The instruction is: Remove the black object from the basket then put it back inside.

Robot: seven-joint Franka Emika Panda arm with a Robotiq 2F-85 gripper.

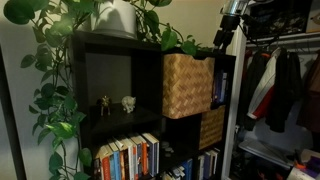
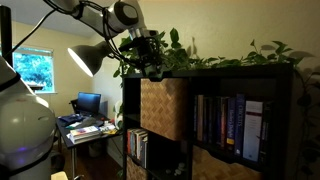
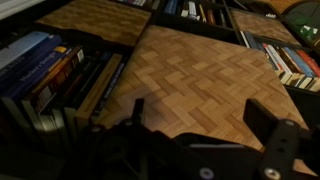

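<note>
Basket [image 1: 187, 85] — tan woven wicker cube, partly out of dark shelf [image 1: 110, 70], tool [image 3: 200, 114] spread wide, empty.

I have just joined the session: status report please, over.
Gripper open, empty, above the basket. Basket partly out of its shelf cubby; black object not in sight. Plant leaves close beside the gripper.

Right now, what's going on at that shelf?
The gripper hangs at the top front of the light tan basket, which sits partly out of an upper cubby of the dark shelf. In the wrist view its jaws stand apart, holding nothing. The black object doesn't show in any view.
</note>
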